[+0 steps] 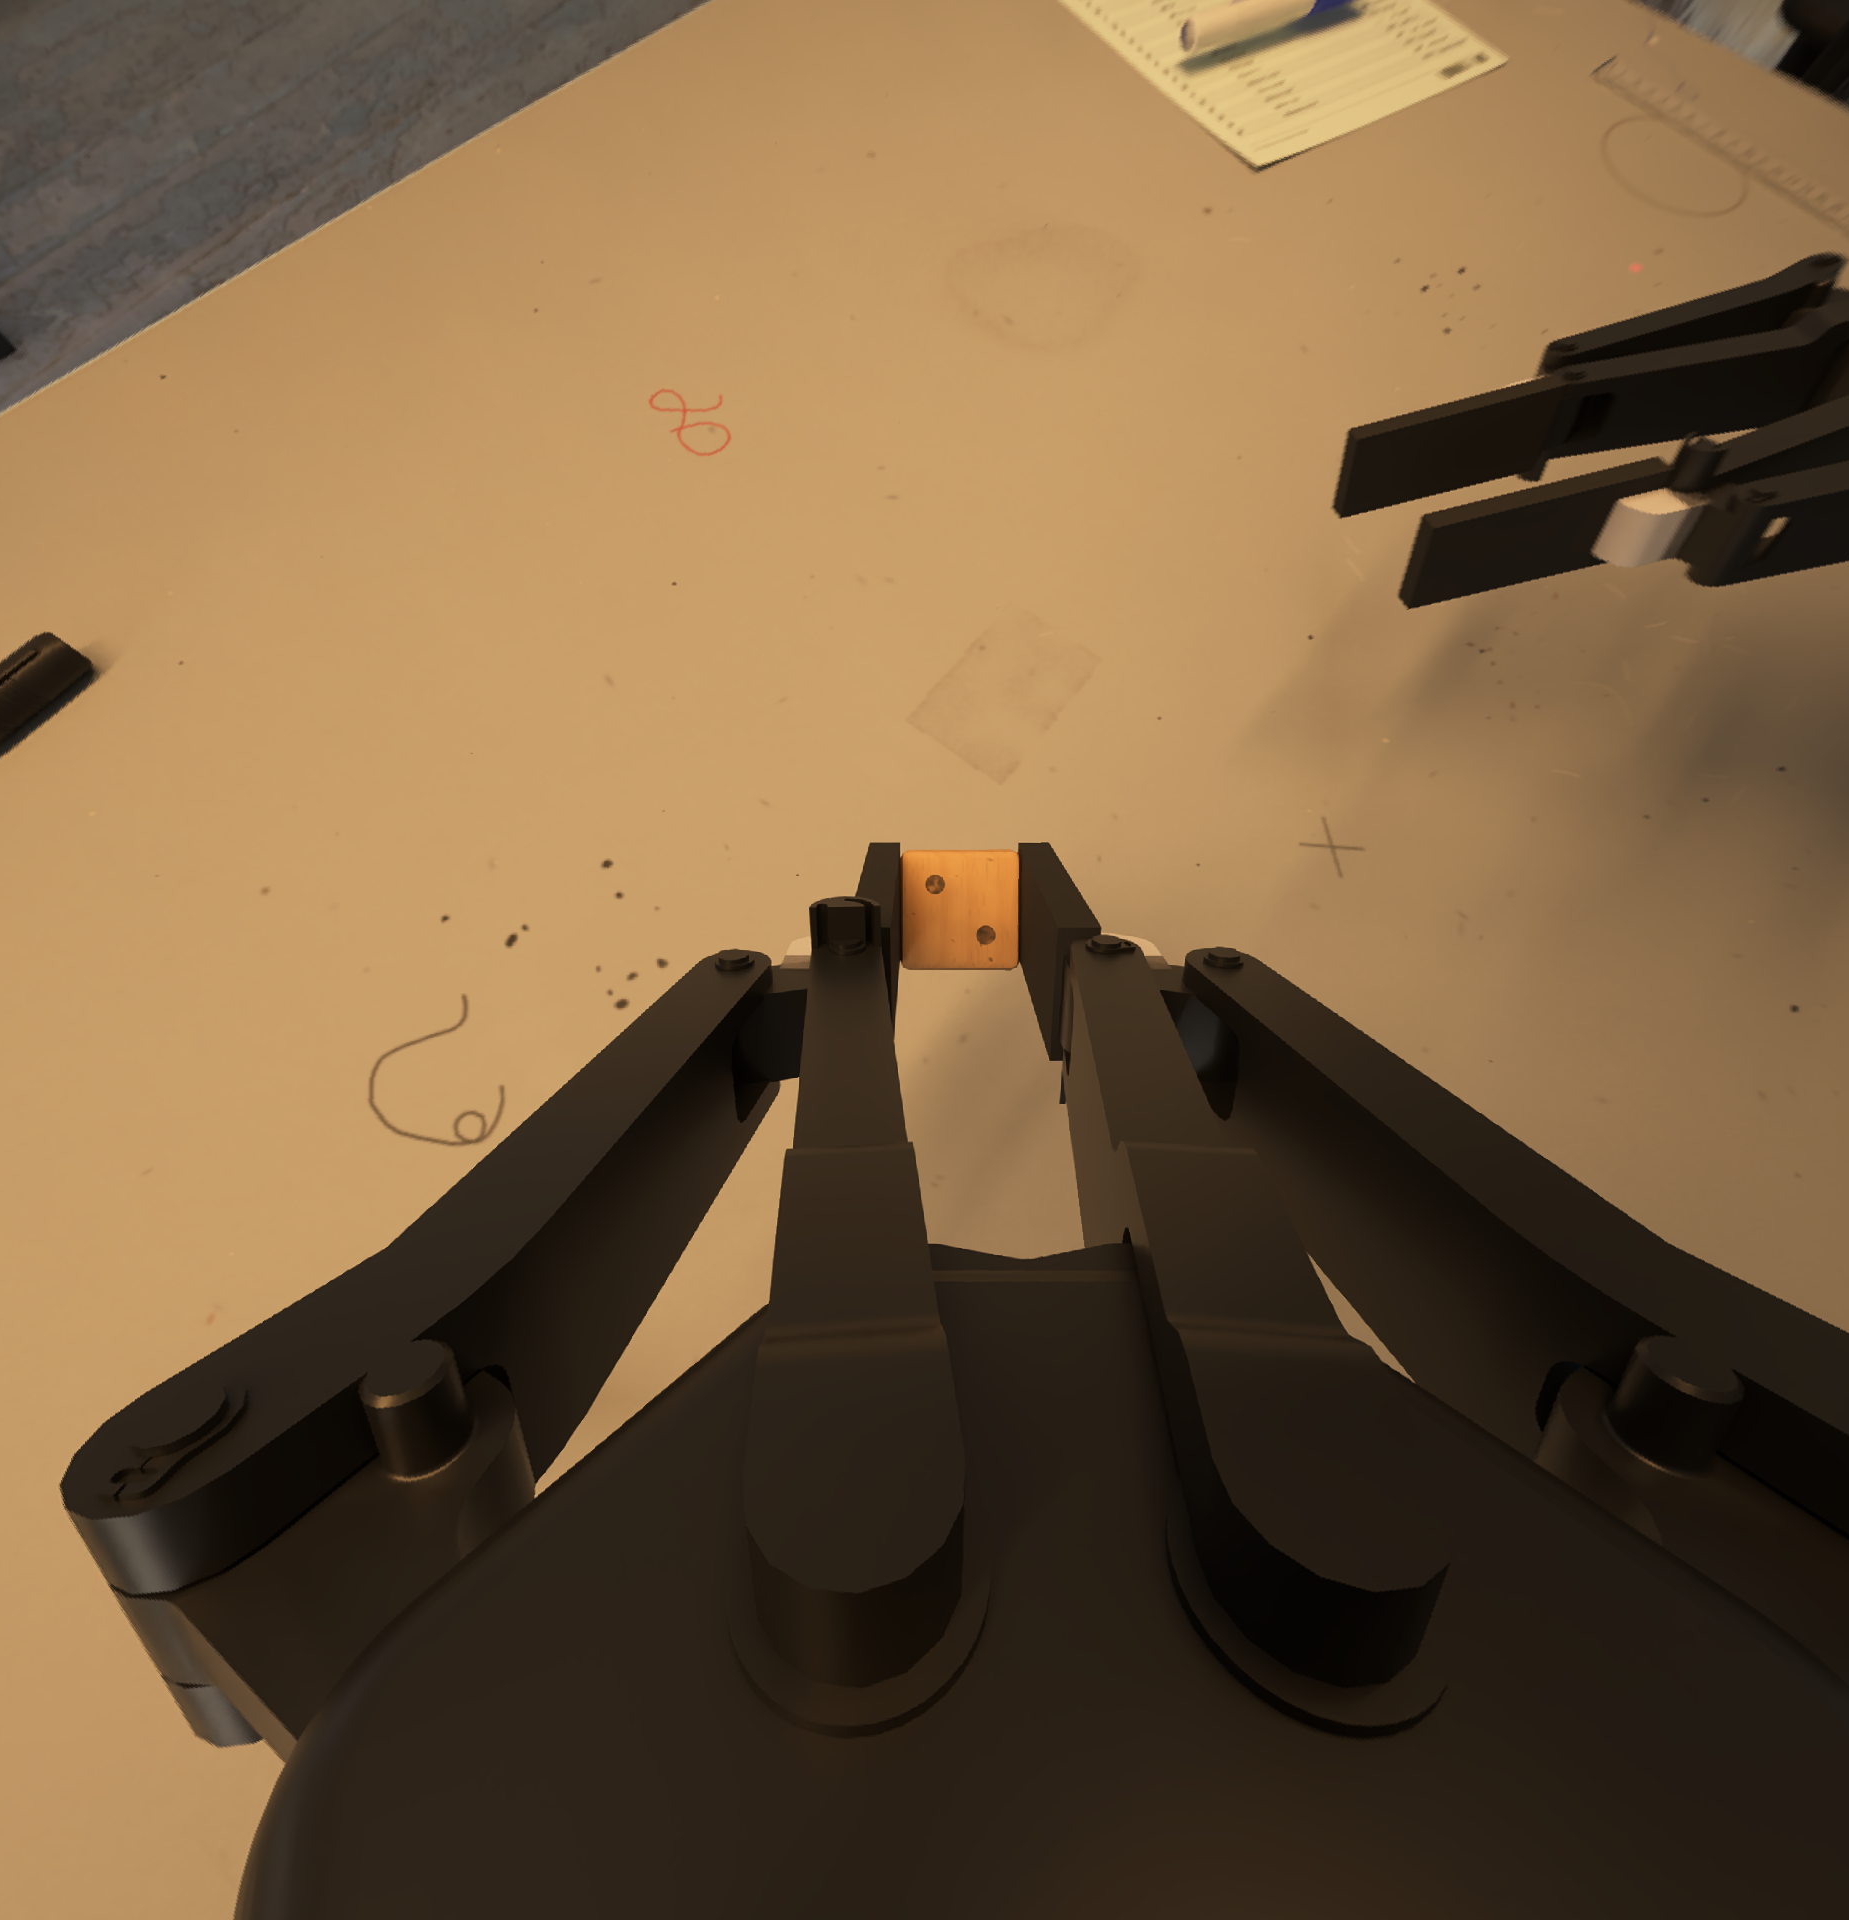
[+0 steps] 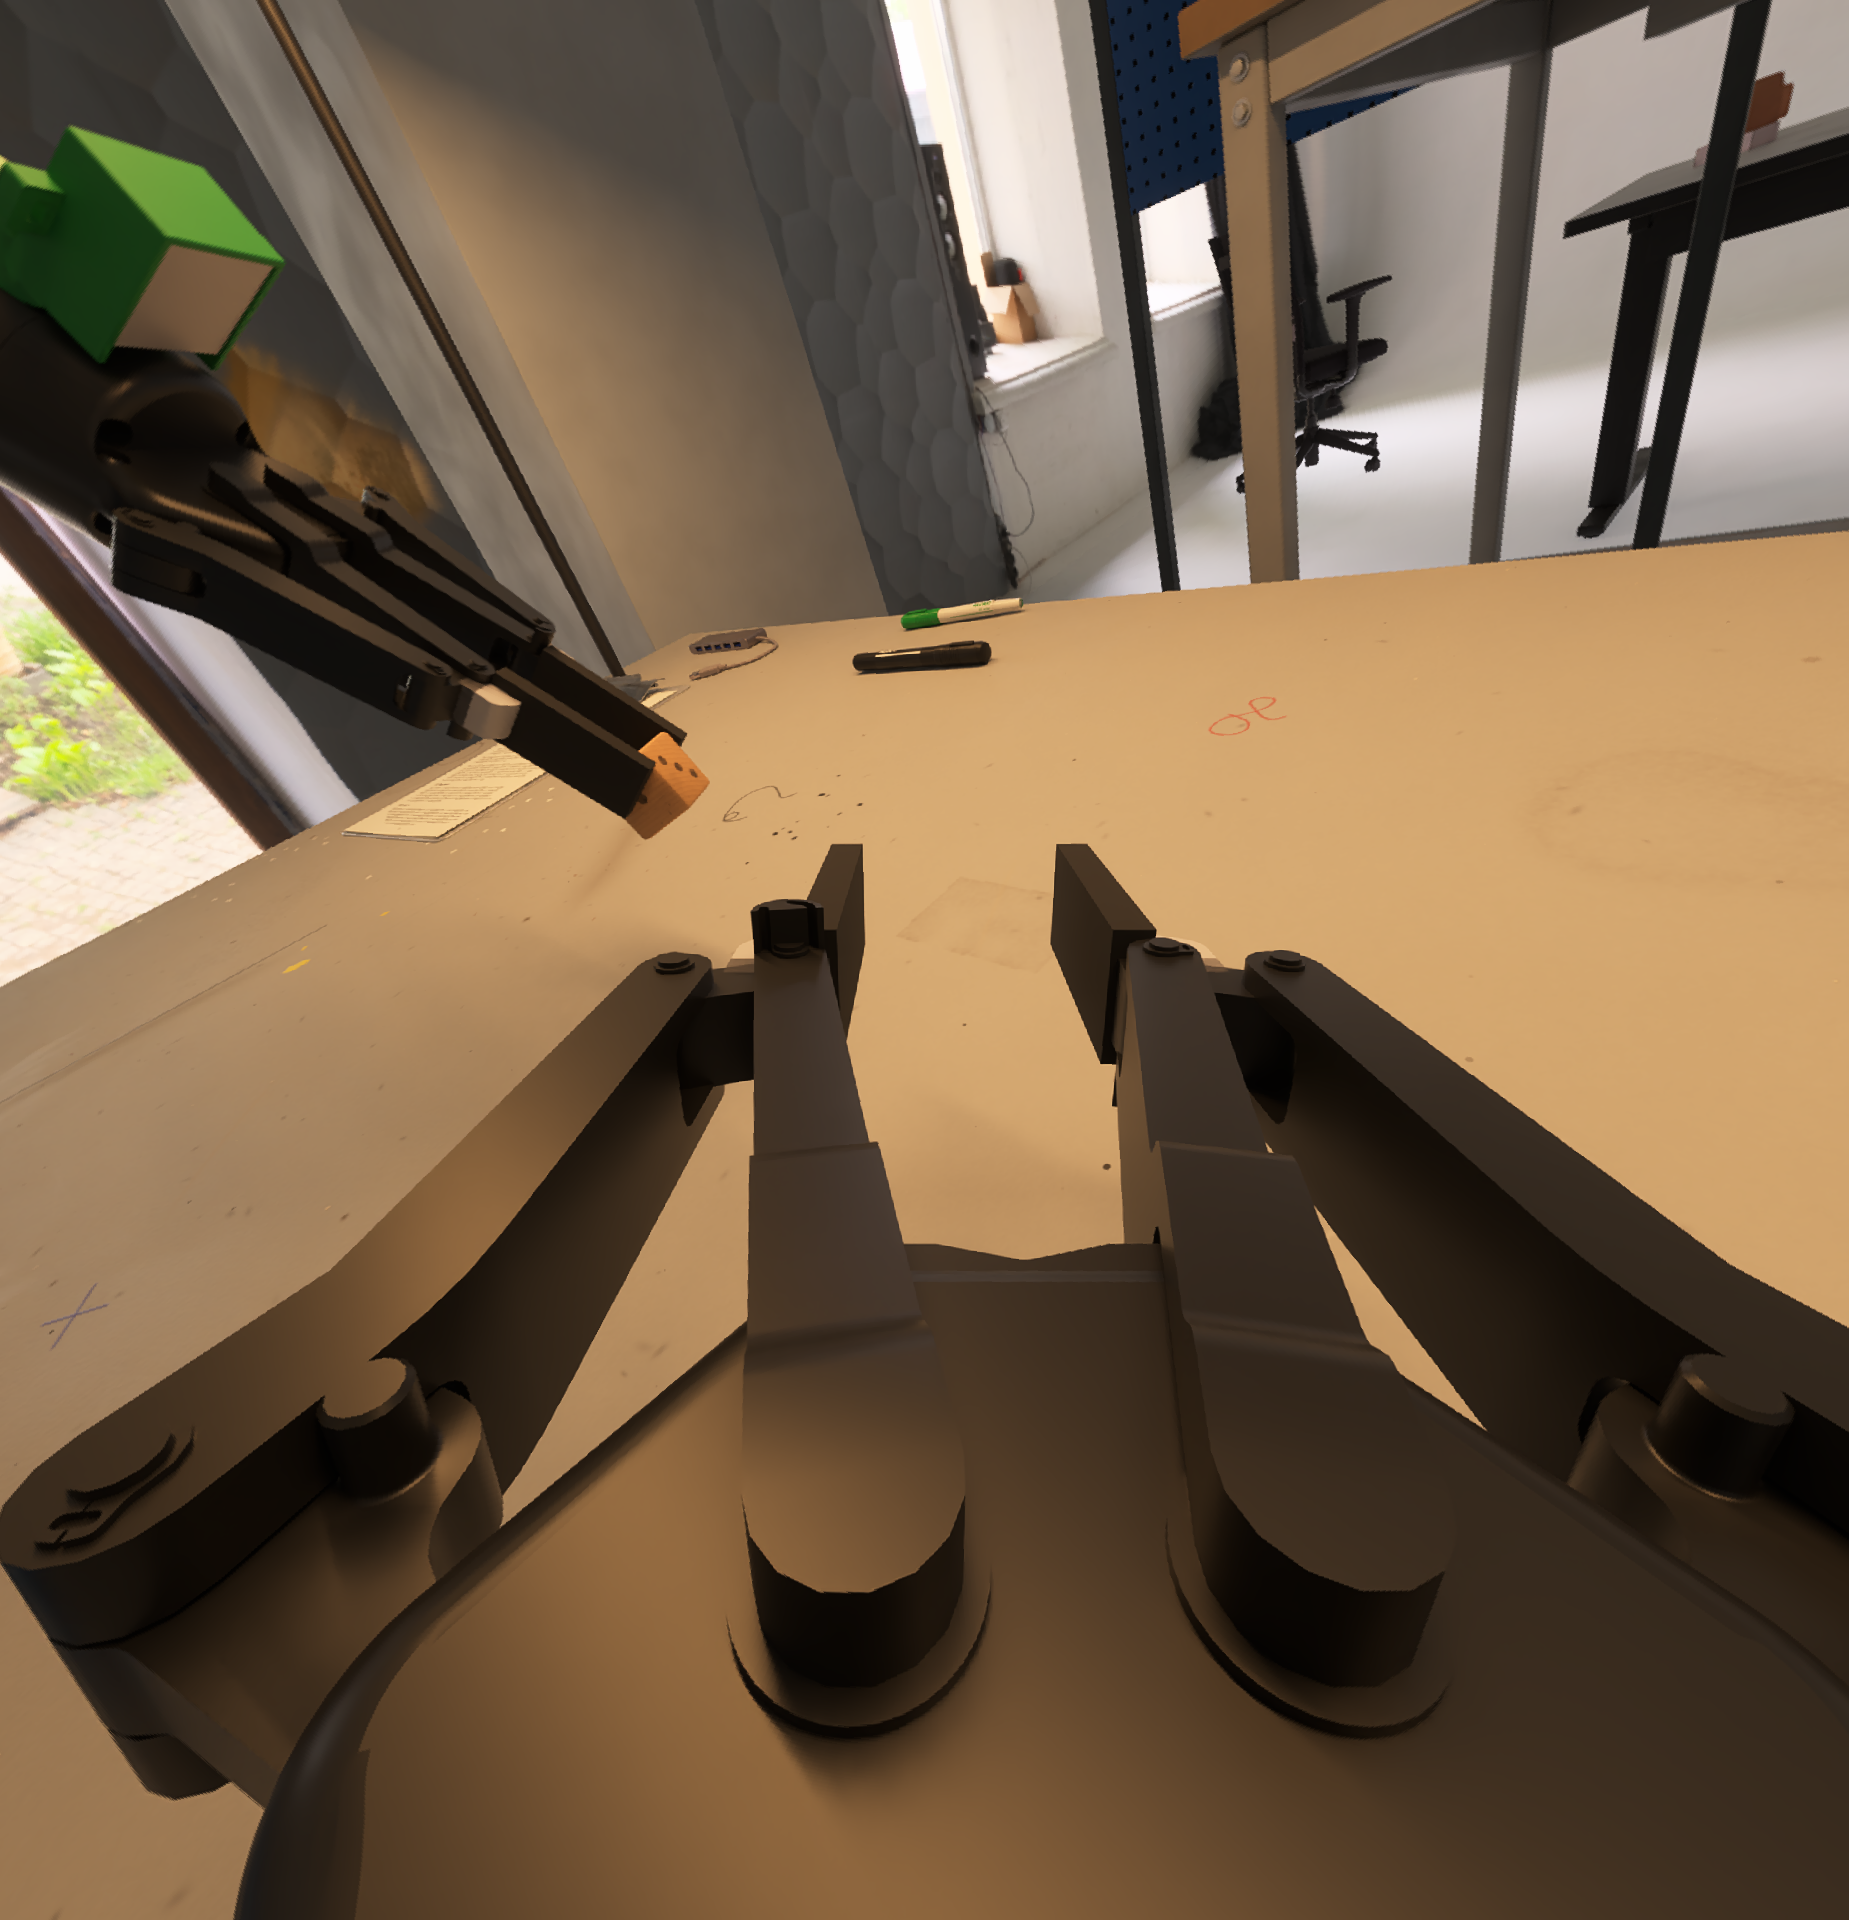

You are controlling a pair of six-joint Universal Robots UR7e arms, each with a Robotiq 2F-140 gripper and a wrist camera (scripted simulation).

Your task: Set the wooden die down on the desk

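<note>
The wooden die (image 1: 959, 909) is a small orange-brown cube with dark pips. My left gripper (image 1: 959, 904) is shut on it, one black pad on each side, and holds it above the tan desk (image 1: 691, 675). In the right wrist view the left gripper (image 2: 650, 790) comes in from the upper left with the die (image 2: 673, 784) at its tips, clear of the desk (image 2: 1419, 935). My right gripper (image 2: 956, 914) is open and empty, low over the desk. It also shows in the left wrist view (image 1: 1377, 530) at the right.
A printed sheet (image 1: 1284, 73) with a marker (image 1: 1252, 16) on it lies at the far edge. A black pen (image 1: 21, 696) lies at the left. In the right wrist view a black pen (image 2: 920, 657), a green marker (image 2: 961, 613), a grey hub (image 2: 728, 642) and a paper (image 2: 452, 795) lie far off.
</note>
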